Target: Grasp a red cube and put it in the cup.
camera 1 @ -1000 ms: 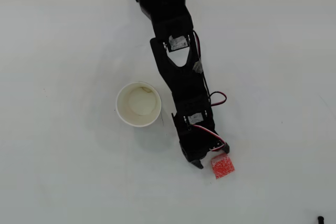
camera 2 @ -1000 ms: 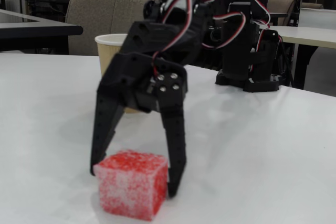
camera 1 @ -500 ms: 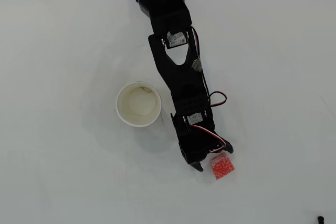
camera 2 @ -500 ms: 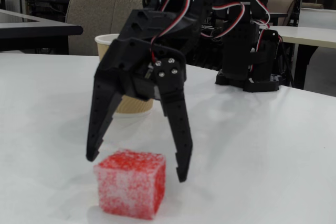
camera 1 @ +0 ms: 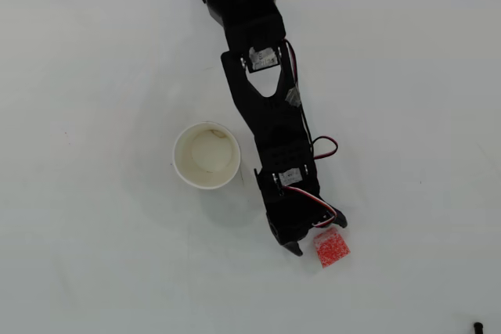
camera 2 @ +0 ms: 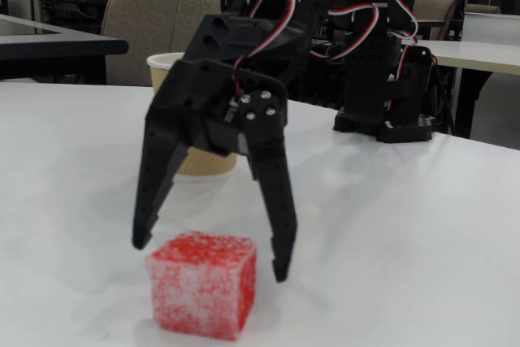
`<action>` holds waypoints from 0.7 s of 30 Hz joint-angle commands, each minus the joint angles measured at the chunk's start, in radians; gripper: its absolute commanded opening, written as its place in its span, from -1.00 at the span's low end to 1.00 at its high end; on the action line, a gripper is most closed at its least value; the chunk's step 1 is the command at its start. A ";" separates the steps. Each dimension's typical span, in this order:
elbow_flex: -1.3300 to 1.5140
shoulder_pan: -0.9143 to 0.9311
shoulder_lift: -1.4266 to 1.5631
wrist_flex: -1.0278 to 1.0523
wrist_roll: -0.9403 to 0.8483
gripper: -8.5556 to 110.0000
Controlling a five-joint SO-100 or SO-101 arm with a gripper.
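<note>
While red cube [camera 2: 202, 284] sits on table, hand [camera 2: 210, 248] hangs released, no readable writing.

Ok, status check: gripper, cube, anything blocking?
Gripper open, fingertips off the table, behind red cube. Cube on table, not gripped. Cup upright, looks empty, beside the arm. Nothing in the way.

The gripper [camera 2: 210, 258] hides most of the cup [camera 2: 172, 62] in the fixed view.
</note>
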 commanded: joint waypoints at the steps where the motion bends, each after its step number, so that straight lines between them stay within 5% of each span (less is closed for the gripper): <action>1: -0.023 0.021 0.100 -0.008 -0.003 -0.26; 21: -0.098 0.002 -0.011 -0.029 0.011 -0.26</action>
